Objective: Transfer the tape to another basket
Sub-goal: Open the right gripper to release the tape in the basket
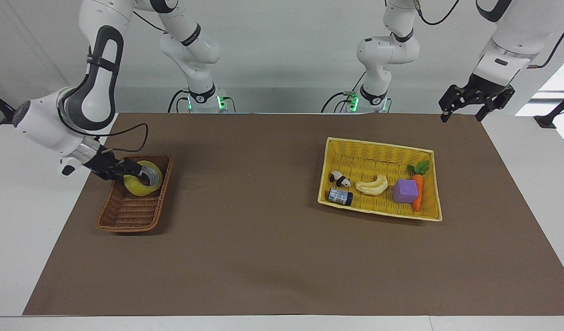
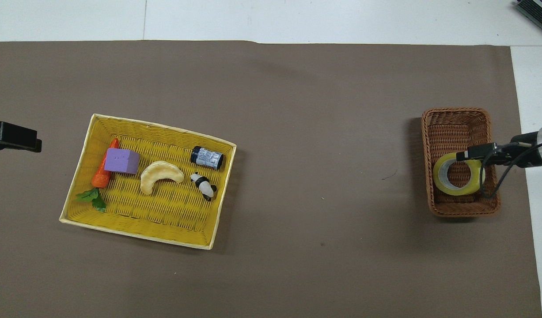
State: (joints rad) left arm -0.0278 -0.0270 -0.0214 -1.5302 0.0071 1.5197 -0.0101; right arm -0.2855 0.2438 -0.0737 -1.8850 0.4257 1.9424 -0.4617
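Transfer effectively complete: the brown basket (image 1: 134,202) holds the tape (image 1: 143,178), lying in its end nearer the robots. Right gripper (image 1: 128,169) at the roll, apparently spread and released; withdrawal remains. Left gripper (image 1: 475,99) waits, spread.

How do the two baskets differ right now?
The brown basket is small, narrow and dark wicker; the yellow basket is larger and bright. The brown one holds only the tape, with the right gripper at it; the yellow one holds five small items, no gripper over it. Both are woven, oblong and sit on the brown mat.
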